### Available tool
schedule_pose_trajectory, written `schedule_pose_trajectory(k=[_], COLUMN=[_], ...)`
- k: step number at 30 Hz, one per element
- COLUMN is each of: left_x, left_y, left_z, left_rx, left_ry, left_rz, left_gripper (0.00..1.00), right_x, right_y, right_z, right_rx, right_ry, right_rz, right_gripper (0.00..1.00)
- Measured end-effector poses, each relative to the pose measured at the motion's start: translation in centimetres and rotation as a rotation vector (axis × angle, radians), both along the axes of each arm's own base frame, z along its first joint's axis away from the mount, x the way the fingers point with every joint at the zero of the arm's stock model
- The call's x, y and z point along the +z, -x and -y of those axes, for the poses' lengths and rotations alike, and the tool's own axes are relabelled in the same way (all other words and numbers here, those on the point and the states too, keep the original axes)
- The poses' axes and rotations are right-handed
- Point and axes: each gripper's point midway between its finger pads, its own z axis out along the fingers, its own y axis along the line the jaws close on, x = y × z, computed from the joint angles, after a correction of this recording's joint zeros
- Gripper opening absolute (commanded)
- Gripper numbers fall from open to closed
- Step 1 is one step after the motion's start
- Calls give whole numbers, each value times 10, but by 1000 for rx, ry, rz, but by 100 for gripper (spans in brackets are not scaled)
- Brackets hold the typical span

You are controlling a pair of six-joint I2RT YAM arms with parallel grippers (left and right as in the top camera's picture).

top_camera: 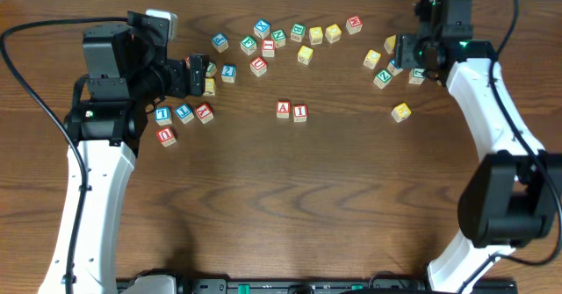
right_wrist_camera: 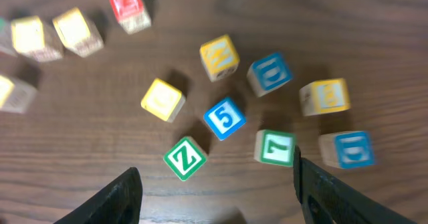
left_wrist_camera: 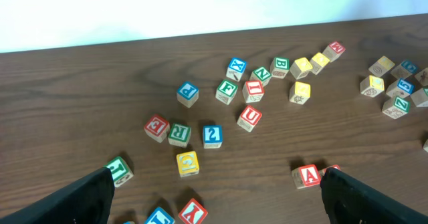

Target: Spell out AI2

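Wide-spread claw (right_wrist_camera: 217,192) hangs above the blue 5 block (right_wrist_camera: 224,118).

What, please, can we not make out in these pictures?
Left wrist view: red block beside the A block, hidden behind a finger.
Right wrist view: yellow blocks top left, blurred, unreadable.
Overhead: yellow block, partly behind the left gripper.

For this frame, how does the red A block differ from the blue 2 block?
The A block carries a red letter; the 2 block carries a blue digit. The A block sits mid-table, side by side with a second red block; the 2 block lies among the scattered blocks, beside a green R block. Both are wooden cubes with the printed face up.
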Motion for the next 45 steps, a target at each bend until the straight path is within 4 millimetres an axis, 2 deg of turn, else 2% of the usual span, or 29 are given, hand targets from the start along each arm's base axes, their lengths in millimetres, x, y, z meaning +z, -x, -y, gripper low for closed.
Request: schedule_pose_trajectory(k=[4,7,12,22,29,33,40,45], left_x=[0,0,0,0,0,0,0,0], left_y=[0,0,0,0,0,0,0,0], left_z=[0,0,0,0,0,0,0,0], left_rx=[0,0,0,0,0,0,0,0], left_ry=[0,0,0,0,0,0,0,0], left_rz=[0,0,0,0,0,0,0,0], left_gripper=[98,98,98,98,98,97,98,98], right_x=[-30,-41,-42,-42,-39,-39,-40,-42], right_y=[2,4,5,5,0,0,5,11], right_z=[-4,-9,-8,11,10,-4,-48,-71], right_rx=[33,53,41,-67,-93,-71,3,40], right_ry=[-6,-25,-30,-53,-70,-69,-74,-77], right_rz=[-69,-98,-103,-107,-85,-83,-93,-110], right_gripper=[63,59,57,56,57,57,58,58])
